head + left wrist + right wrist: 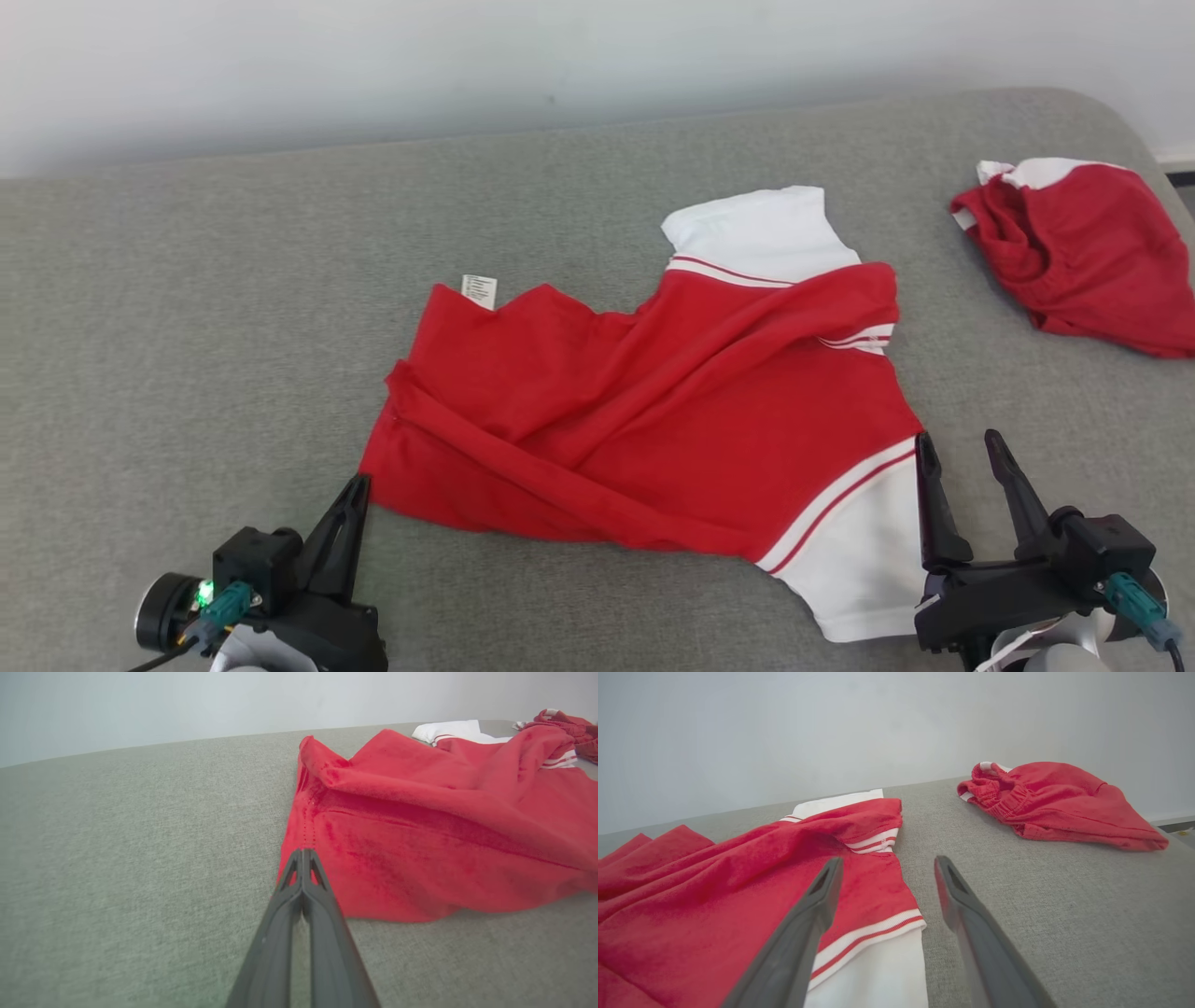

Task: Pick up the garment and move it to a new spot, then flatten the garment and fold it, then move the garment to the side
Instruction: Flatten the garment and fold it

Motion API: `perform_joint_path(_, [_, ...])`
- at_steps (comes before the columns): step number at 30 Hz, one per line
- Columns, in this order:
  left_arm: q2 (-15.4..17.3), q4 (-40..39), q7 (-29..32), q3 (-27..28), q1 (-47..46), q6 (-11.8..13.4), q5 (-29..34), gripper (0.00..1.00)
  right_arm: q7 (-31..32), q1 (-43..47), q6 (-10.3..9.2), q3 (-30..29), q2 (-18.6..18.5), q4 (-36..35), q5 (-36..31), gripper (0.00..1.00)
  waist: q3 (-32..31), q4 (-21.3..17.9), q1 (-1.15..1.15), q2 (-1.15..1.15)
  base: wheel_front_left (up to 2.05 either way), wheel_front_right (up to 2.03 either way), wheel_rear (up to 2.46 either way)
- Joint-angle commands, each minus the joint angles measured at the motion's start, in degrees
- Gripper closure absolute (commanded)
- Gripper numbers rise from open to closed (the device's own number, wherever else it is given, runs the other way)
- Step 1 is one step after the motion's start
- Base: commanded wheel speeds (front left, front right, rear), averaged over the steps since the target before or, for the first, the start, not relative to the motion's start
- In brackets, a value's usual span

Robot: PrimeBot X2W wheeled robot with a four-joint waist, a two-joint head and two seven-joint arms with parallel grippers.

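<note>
– Garment [653,411] position?
– Rumpled, mid grey fabric surface [187,327].
– Claws?
– Left claw [359,482] together at its near-left corner, pinch unclear; right claw [958,439] apart, astride the white sleeve's edge.

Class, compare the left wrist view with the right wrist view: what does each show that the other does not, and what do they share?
Left wrist view, not the right: the left hand, shut, its tips at the stitched hem of the red shirt.
Right wrist view, not the left: the right hand, open, astride the edge of the near white sleeve.
Both: the shirt, the second red garment, the grey surface and the pale wall.
</note>
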Motion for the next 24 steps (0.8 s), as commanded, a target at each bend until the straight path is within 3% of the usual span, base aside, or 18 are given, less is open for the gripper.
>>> perform_joint_path(1, [0.21,-0.27,-0.18,-0.01,0.83,0.06,-0.23,1.00,0.00,0.14,-0.16,0.18,0.06,0.03,-0.07,0.00,-0.69,1.10,0.00,0.00,0.00,0.00,0.00])
perform_joint_path(3, [0.49,-0.46,-0.18,0.21,0.75,0.06,-0.07,1.00,0.00,-0.08,-0.16,0.49,0.28,0.15,-0.23,0.00,-0.87,1.44,0.00,0.00,0.00,0.00,0.00])
perform_joint_path(4, [0.67,-0.42,-0.18,0.31,0.59,0.06,0.18,0.59,0.00,-0.17,-0.16,0.61,0.39,0.22,-0.35,0.00,-0.93,1.50,0.00,0.00,0.00,0.00,0.00])
perform_joint_path(5, [0.74,-0.26,-0.18,0.26,0.32,0.06,0.36,0.00,0.00,-0.32,-0.16,0.74,0.33,0.33,-0.31,0.00,-0.95,1.49,0.00,0.00,0.00,0.00,0.00])
perform_joint_path(15, [1.67,5.59,-0.18,-2.70,-3.66,0.07,-0.89,0.00,0.00,-0.65,-0.16,1.19,-0.16,0.31,0.60,0.00,0.25,-1.34,0.00,0.00,0.00,0.00,0.00])
perform_joint_path(16, [1.80,6.07,-0.18,-3.12,-4.06,0.07,-0.99,0.37,0.00,-0.70,-0.16,1.12,-0.20,0.23,0.63,0.00,0.38,-1.52,0.00,0.00,0.00,0.00,0.00])
perform_joint_path(17, [1.81,6.28,-0.18,-3.14,-4.49,0.07,-1.42,1.00,0.00,-0.68,-0.16,1.00,-0.24,0.17,0.65,0.00,0.44,-1.62,0.00,0.00,0.00,0.00,0.00])
perform_joint_path(24, [0.80,5.45,-0.18,-3.55,-2.45,0.07,-2.47,1.00,-0.01,0.70,-0.16,-0.45,0.21,0.05,-0.02,0.00,-0.58,-0.09,0.00,0.00,0.00,0.00,0.00])
